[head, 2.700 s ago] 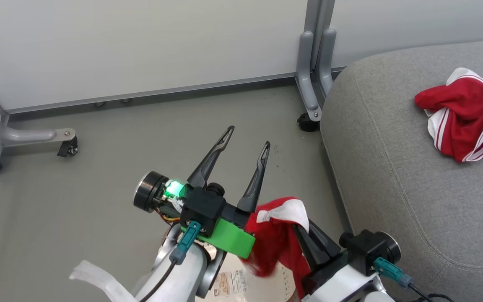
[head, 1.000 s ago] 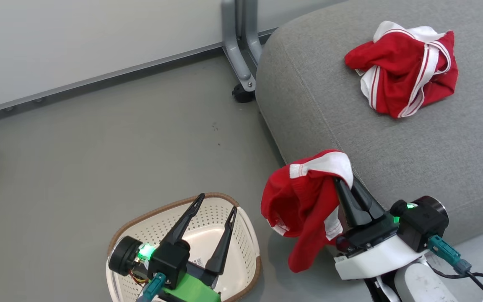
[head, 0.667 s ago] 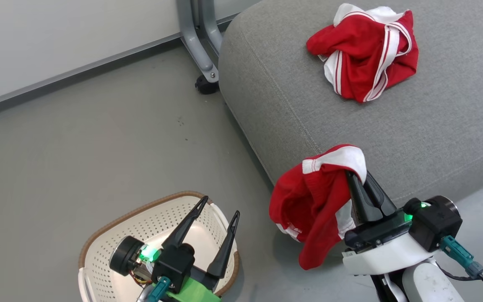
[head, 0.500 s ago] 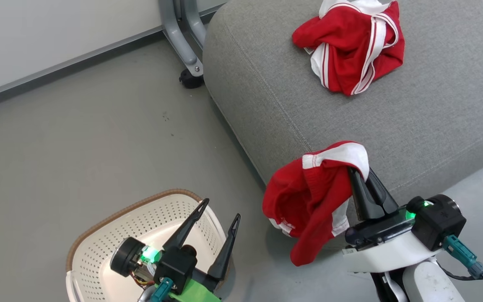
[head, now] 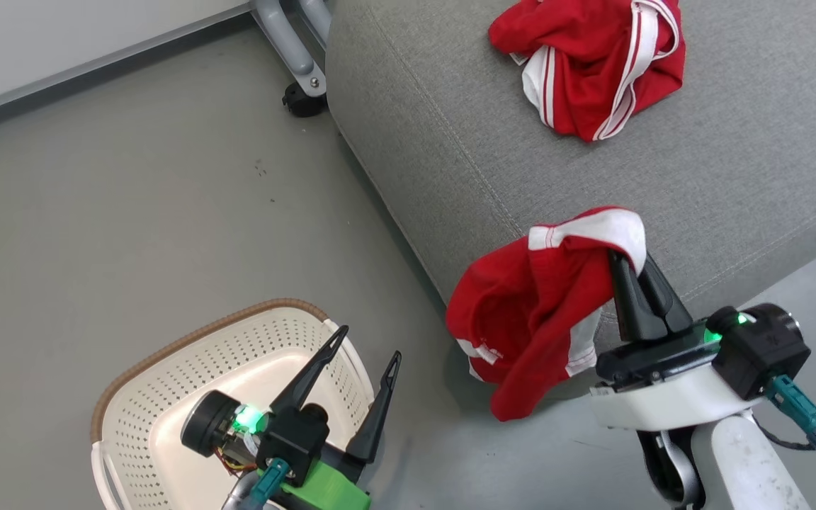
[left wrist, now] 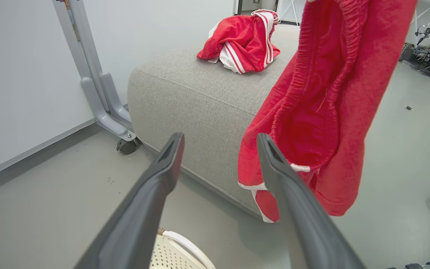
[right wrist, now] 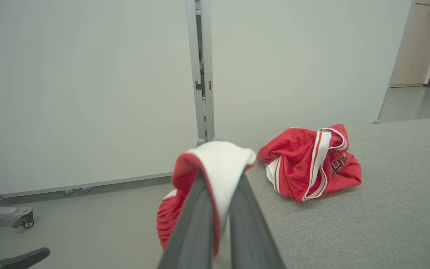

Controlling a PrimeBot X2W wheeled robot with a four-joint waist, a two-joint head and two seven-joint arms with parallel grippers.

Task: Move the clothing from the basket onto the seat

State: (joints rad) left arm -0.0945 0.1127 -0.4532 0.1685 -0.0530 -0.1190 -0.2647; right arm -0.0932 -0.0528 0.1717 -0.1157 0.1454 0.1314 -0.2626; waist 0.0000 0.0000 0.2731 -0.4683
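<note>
Lower right of the head view, the right gripper (head: 629, 275) has its jaws pinched tight on the white band of a red garment (head: 521, 319). The rest of it hangs loose below, folding on itself, right at the near edge of the grey seat (head: 436, 142). It has not landed yet: in the left wrist view it dangles in the air in front of the cushion's side. At the top of the frame, a second garment (head: 592, 64) lies crumpled on the seat, well apart from the one in the air. Lower left, the left gripper (head: 369, 342) hovers over the cream basket (head: 195, 338), jaws spread wide and holding nothing. No red shows in the part of the basket in view.

How will this cloth behave? Light and limp, I'd say, with no stiffness at all. It drapes from a single pinch and will collapse wherever it is let go. The fabric looks a touch slick, so a gathered band or hem is the sensible hold, being thicker and less likely to slide out. The catch is that hanging tail: released too near the edge, its weight could drag the lot down onto the floor. My read is to carry it further over the cushion first.
</note>
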